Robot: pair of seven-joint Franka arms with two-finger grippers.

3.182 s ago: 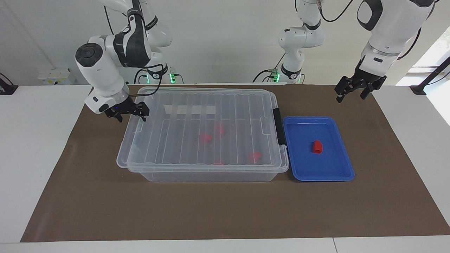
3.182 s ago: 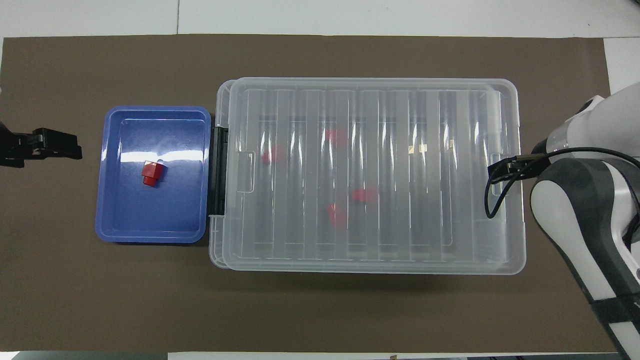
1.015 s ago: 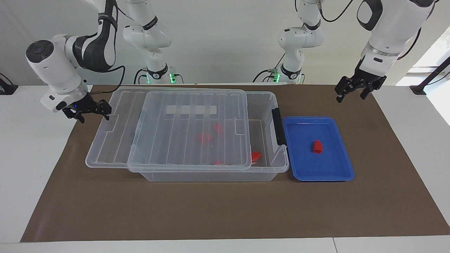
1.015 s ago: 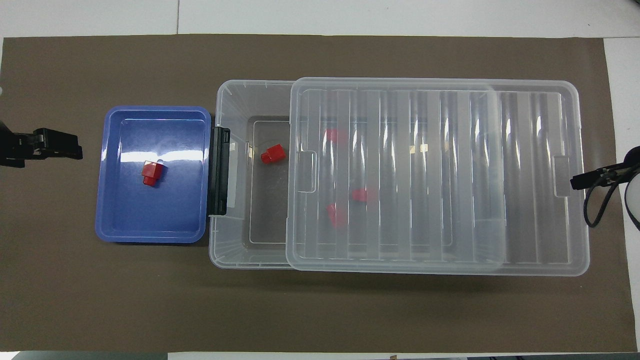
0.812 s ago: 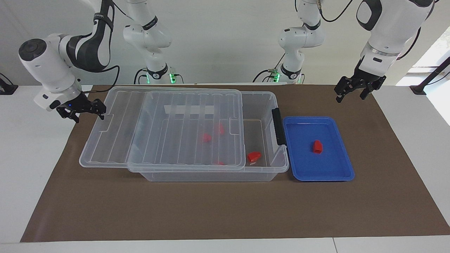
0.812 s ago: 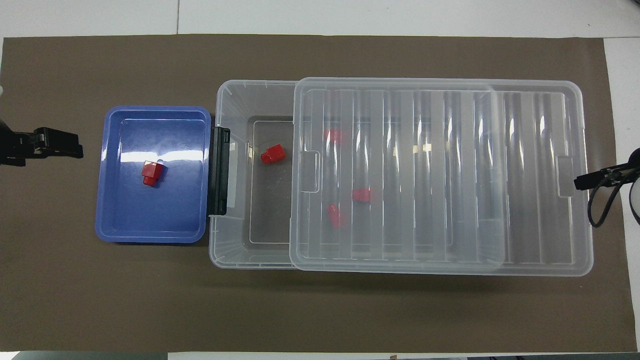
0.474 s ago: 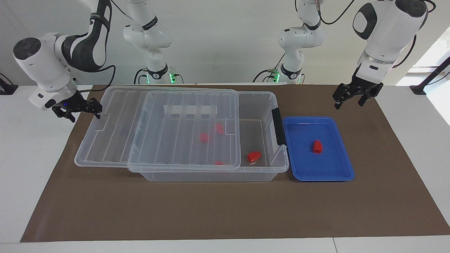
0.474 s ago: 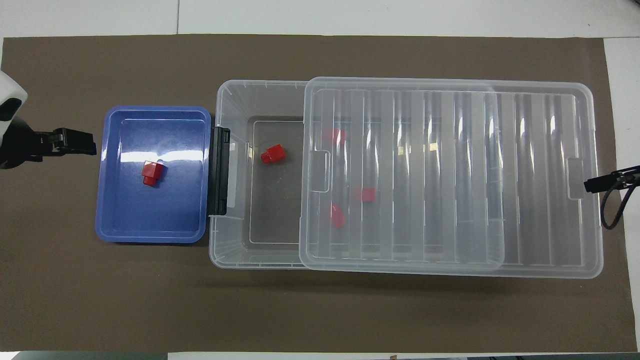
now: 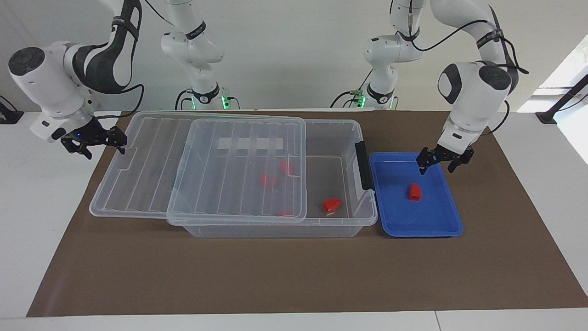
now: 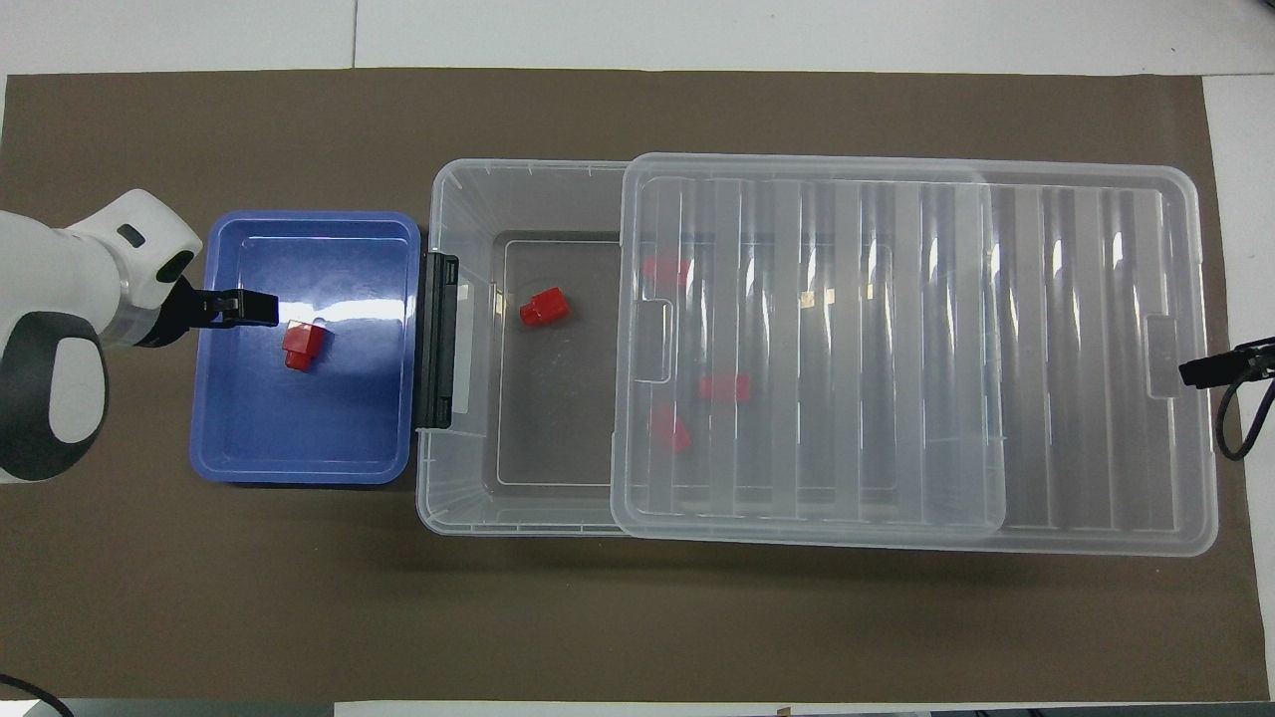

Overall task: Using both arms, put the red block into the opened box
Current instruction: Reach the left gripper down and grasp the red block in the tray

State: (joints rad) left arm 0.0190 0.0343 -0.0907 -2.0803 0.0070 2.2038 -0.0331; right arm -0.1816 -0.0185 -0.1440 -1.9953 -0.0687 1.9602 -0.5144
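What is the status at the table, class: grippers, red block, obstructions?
Left gripper open, over the blue tray. Right gripper at the lid edge. Red block lies in tray, ungripped. Box partly uncovered.

Left gripper (image 9: 438,161) now over tray (image 9: 448,227)

This is a robotics lab, set up for trials rather than for living or trade. Two white robot arms (image 9: 473,87) with black joints stand bolted at one long edge of a white table (image 9: 27,220), cables looping along them and green lights glowing at their bases. A plain white wall runs along that edge, bare of decoration. A brown mat (image 9: 275,276) covers the working area, squarely laid. On it sit only test props: a clear plastic box (image 9: 340,138) and a blue tray (image 9: 432,230) under the left arm's hand (image 9: 438,161), holding small red blocks (image 9: 415,192).
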